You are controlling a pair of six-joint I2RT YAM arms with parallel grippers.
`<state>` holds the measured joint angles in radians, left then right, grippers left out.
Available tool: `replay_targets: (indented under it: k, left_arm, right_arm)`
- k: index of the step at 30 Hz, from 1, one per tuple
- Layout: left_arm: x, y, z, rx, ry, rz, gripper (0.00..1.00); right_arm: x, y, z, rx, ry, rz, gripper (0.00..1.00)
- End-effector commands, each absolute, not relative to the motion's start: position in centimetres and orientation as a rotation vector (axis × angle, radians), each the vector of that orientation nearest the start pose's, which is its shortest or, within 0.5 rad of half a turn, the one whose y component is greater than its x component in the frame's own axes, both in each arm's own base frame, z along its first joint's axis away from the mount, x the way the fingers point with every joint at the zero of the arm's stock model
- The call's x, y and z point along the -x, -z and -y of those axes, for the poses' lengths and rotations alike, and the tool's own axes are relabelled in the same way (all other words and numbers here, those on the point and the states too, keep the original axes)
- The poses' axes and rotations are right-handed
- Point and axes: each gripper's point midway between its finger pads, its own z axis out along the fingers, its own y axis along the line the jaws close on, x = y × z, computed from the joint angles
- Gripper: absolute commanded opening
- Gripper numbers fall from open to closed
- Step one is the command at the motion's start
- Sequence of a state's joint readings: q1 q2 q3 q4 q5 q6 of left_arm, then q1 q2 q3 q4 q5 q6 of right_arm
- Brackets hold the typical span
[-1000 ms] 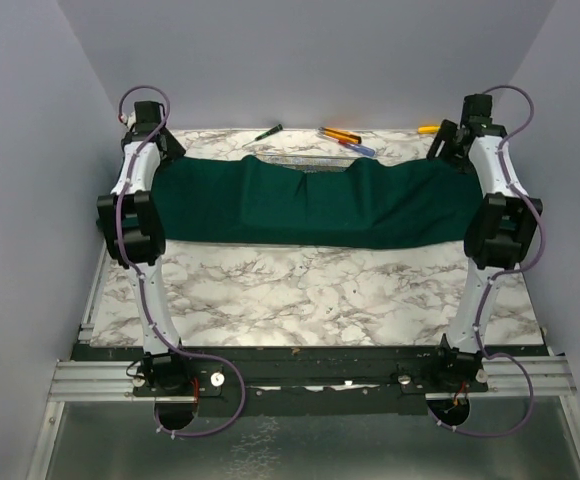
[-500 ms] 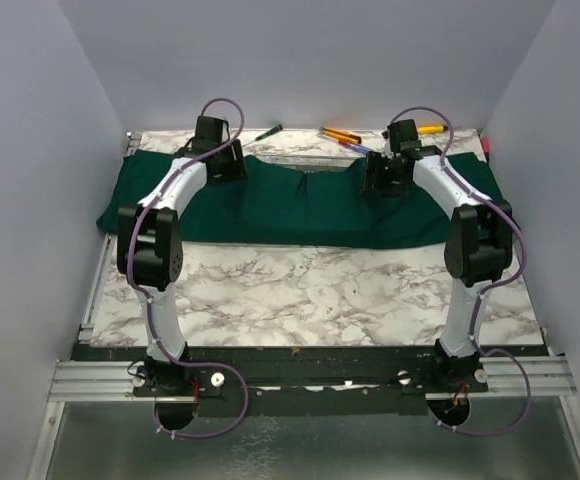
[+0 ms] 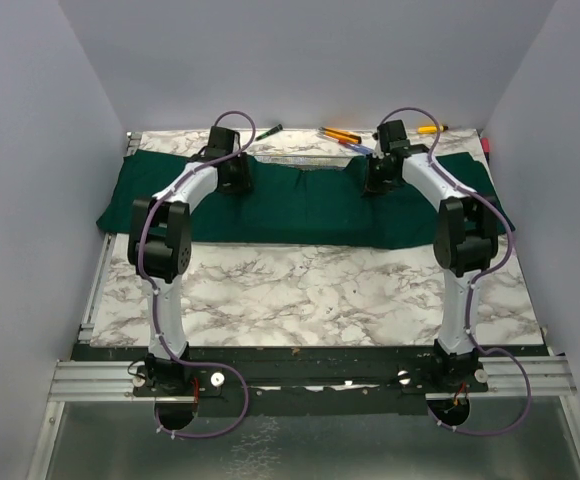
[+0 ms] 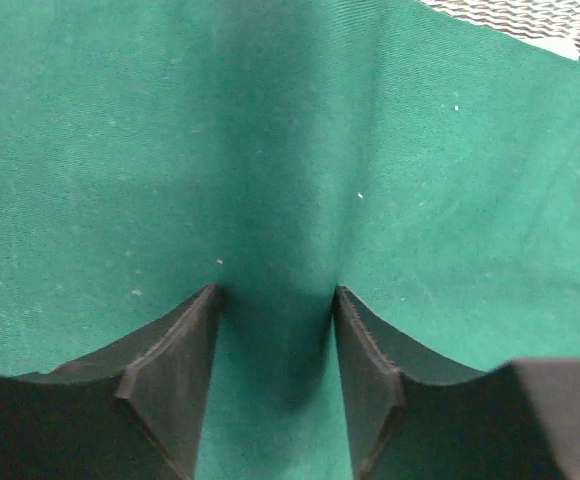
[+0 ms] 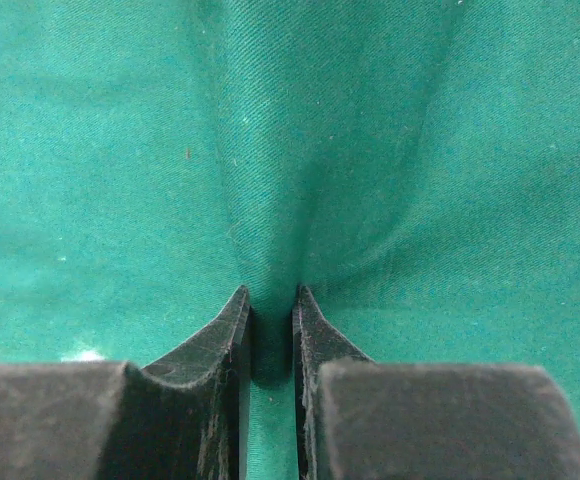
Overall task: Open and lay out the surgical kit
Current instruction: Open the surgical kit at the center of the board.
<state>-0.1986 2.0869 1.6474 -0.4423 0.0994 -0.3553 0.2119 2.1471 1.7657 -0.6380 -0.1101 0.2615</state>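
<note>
The surgical kit's dark green cloth wrap [image 3: 300, 210] lies spread across the far half of the table and fills both wrist views. A strip of its silver wire-mesh tray [image 4: 530, 12] shows past the cloth's edge. My left gripper [image 3: 233, 178] [image 4: 275, 290] presses its tips into the cloth left of centre. Its jaws are well apart, with a soft ridge of cloth rising between them. My right gripper [image 3: 378, 182] [image 5: 270, 290] is right of centre, its jaws nearly together on a pinched fold of the cloth [image 5: 270, 230]. The clamps, tweezers and packets are hidden.
Loose tools lie along the back edge behind the cloth: a green-handled screwdriver [image 3: 268, 131], orange pens [image 3: 340, 133], a blue-and-red pen [image 3: 358, 148] and a yellow-handled tool [image 3: 430, 128]. Blue-grey walls close in the back and both sides. Bare marble tabletop [image 3: 310, 290] stretches in front of the cloth.
Both arms have swung inward from the cloth's outer ends to its middle. The cloth's ends now lie flat. The right jaws have closed on a fold; the left jaws have narrowed.
</note>
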Motion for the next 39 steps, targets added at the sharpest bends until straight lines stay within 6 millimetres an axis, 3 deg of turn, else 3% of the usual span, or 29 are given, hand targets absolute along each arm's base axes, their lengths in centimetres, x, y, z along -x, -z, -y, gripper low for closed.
replay_targets:
  k: [1, 5, 13, 15, 18, 20, 23, 27, 30, 33, 39]
  left_arm:
    - [-52.2, -6.7, 13.1, 0.235, 0.314, -2.467, 0.48]
    - [-53.4, -6.4, 12.3, 0.308, 0.254, -2.443, 0.41]
    - [-56.2, -7.1, 12.6, 0.351, 0.262, -2.393, 0.41]
    - [-56.3, -7.6, 13.1, 0.325, 0.290, -2.390, 0.46]
    - [-56.2, -8.8, 13.1, 0.284, 0.301, -2.377, 0.56]
    - [-56.2, -10.0, 13.3, 0.246, 0.321, -2.362, 0.62]
    - [-56.4, -12.2, 13.4, 0.204, 0.355, -2.326, 0.68]
    - [-57.1, -15.0, 12.8, 0.210, 0.388, -2.268, 0.70]
    - [-57.7, -16.1, 11.5, 0.253, 0.374, -2.238, 0.70]
    - [-57.9, -15.7, 9.2, 0.355, 0.318, -2.231, 0.69]
    - [-56.7, -11.9, 2.8, 0.648, 0.195, -2.246, 0.63]
  right_arm:
    - [-51.2, -6.3, -13.4, -0.031, -0.269, -2.572, 0.10]
    - [-52.7, -6.4, -12.7, -0.063, -0.198, -2.544, 0.09]
    - [-54.3, -6.4, -12.1, -0.143, -0.140, -2.522, 0.11]
    - [-54.1, -7.3, -12.4, -0.138, -0.169, -2.516, 0.21]
    - [-53.9, -10.2, -12.4, -0.154, -0.195, -2.470, 0.50]
    - [-53.9, -12.2, -12.4, -0.161, -0.204, -2.431, 0.63]
    - [-54.6, -14.8, -12.0, -0.195, -0.215, -2.372, 0.67]
    - [-56.9, -16.2, -10.8, -0.288, -0.180, -2.306, 0.68]
    - [-58.6, -15.1, -8.2, -0.479, -0.098, -2.292, 0.66]
    - [-59.6, -12.9, -5.9, -0.643, -0.045, -2.286, 0.62]
    - [-62.7, -9.9, -5.2, -0.520, -0.006, -2.251, 0.61]
